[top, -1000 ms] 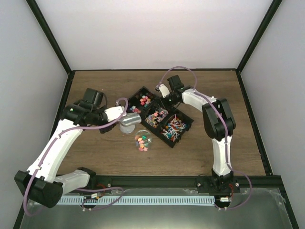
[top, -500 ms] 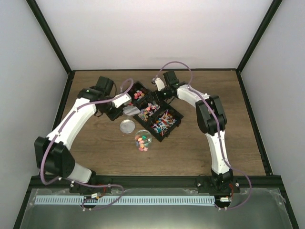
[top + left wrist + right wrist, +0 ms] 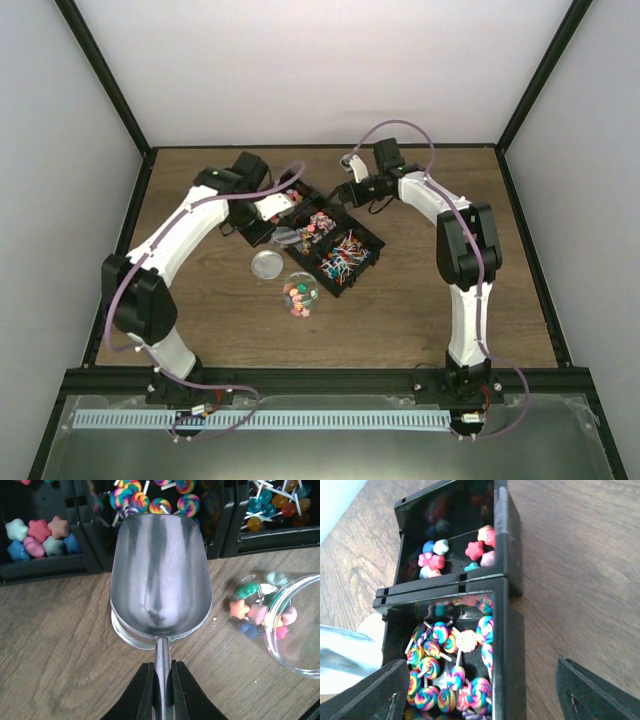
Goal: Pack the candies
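Left claw (image 3: 161, 679) pinched tight, right claw (image 3: 482, 685) spread wide, both arms outstretched.

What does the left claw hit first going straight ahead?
The scoop in the left claw leads, likely meeting the near wall of the black tray or the swirl lollipops behind it; height over the wall is unclear.

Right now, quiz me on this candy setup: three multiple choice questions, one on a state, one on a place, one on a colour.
1. The scoop in the left tool is: A heaped, B empty, C dropped.
2. The swirl lollipops lie: A in the scoop, B in the tray's middle compartment, C scattered outside it.
3. The tray is: A white, B red, C black.
Answers: 1 B, its bare metal bowl shows; 2 B, stars and plain lollipops flank them; 3 C, its walls are black.
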You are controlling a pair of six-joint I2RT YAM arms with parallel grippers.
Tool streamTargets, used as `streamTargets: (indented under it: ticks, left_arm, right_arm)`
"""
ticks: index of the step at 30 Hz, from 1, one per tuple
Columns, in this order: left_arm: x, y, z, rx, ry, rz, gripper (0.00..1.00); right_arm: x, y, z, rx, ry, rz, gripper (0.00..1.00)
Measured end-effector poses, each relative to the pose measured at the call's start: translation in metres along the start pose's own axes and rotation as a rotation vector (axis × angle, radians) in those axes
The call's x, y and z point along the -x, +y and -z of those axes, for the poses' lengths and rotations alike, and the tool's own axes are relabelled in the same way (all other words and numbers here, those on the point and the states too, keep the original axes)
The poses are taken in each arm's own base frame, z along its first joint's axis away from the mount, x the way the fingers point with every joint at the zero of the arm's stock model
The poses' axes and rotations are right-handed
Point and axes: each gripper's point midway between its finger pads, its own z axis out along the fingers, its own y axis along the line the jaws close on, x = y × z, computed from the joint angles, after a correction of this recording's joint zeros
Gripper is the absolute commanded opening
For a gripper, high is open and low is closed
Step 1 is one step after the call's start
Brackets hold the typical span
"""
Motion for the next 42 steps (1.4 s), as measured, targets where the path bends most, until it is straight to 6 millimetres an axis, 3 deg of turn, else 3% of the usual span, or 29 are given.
streamTargets:
  ticks: [4,8,15,31,42]
  left_arm:
    - [0.014,-0.002,-0.010,-0.002,0.037,-0.002,0.04]
    - [0.012,-0.001,-0.031,-0.002,0.108,0.016,0.04]
    - [0.031,0.001,-0.045,0.036,0.143,0.019,0.04]
    - [0.046,-0.002,-0.062,0.063,0.170,-0.008,0.04]
    - [0.050,-0.007,-0.068,0.055,0.054,0.025,0.04]
  right_arm:
    - [-0.012,-0.007,0.008,0.012,0.020,-0.016,0.63]
    - [-0.034,-0.004,0.004,0.035,0.072,-0.045,0.52]
    - [-0.039,0.000,0.004,0.055,0.085,-0.056,0.37]
    - [-0.046,-0.003,-0.001,0.079,0.096,-0.076,0.25]
    - [-0.047,-0.009,-0.004,0.075,0.098,-0.076,0.21]
